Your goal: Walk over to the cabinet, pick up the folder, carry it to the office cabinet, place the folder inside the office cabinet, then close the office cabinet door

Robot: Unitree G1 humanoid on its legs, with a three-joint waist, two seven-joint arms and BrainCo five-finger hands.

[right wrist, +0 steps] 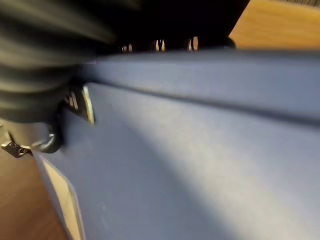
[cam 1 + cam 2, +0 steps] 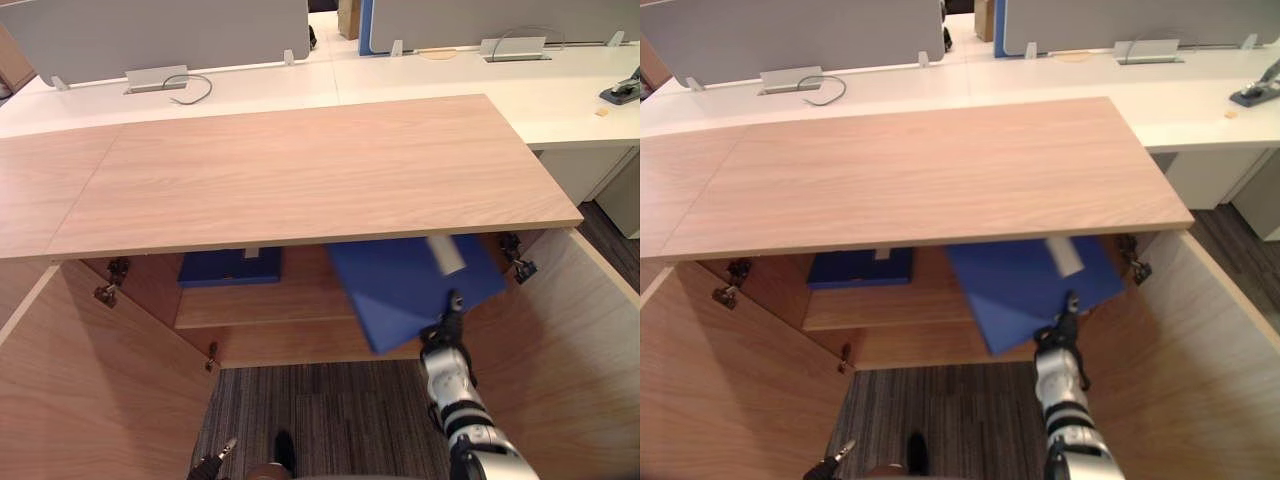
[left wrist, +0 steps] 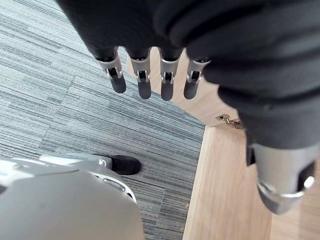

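Right hand [image 2: 446, 330] extended forward, fingers [image 1: 159, 46] clamped, left hand [image 3: 200, 40] low, fingers [image 3: 144, 82] straight.

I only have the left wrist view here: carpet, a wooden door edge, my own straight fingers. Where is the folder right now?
Observer: The right hand grips the blue folder by its near edge, under the cabinet's wooden top.
Operator: Is it fully inside?
Observer: No. It is tilted, and its near corner juts out past the front of the shelf.
Operator: Is anything else in there?
Observer: Yes, a second blue folder lies flat at the shelf's left end.
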